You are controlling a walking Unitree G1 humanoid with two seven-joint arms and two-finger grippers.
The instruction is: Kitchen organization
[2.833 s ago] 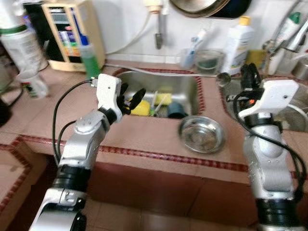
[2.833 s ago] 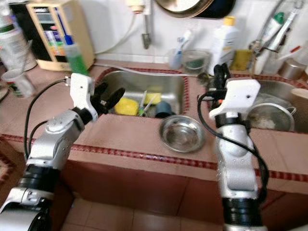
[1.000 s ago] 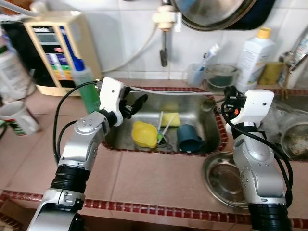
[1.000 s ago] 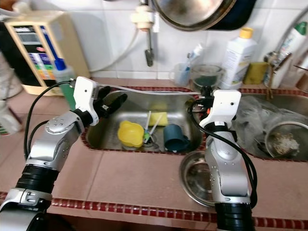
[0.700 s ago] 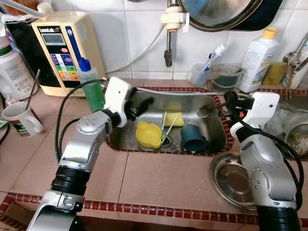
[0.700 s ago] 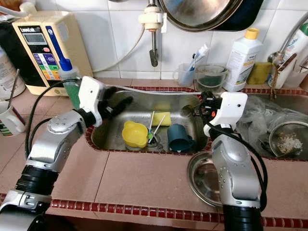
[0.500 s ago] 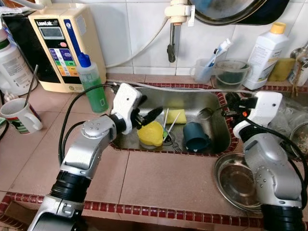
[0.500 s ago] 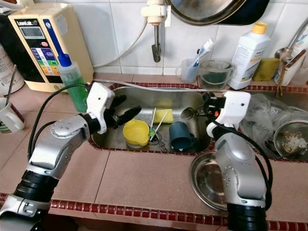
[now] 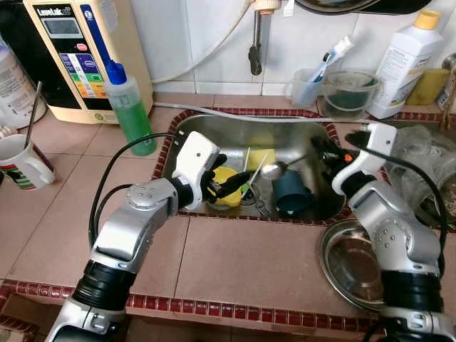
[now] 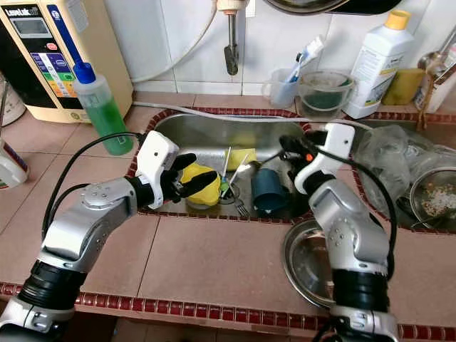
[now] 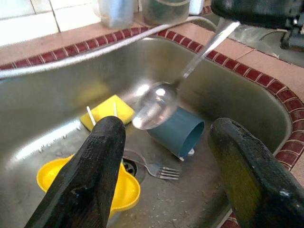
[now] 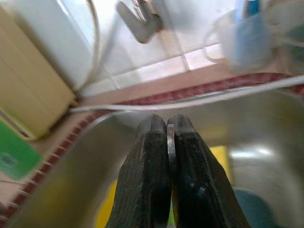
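Over the steel sink (image 9: 214, 132), right gripper (image 9: 322, 147) pinches a spoon (image 9: 281, 167) handle; left gripper (image 9: 229, 184) spread wide above the yellow cup (image 9: 226, 199), spoon bowl ahead

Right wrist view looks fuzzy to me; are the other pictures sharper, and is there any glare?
Right wrist view: black fingers sharp, background blurred. Left wrist view: steel spoon blurred by motion; blue plastic cup clear. Left eye view: crisp, with glare on the steel sink wall.

Tiled counter (image 9: 235, 263); steel bowl (image 9: 353, 263), mug (image 9: 21, 160)
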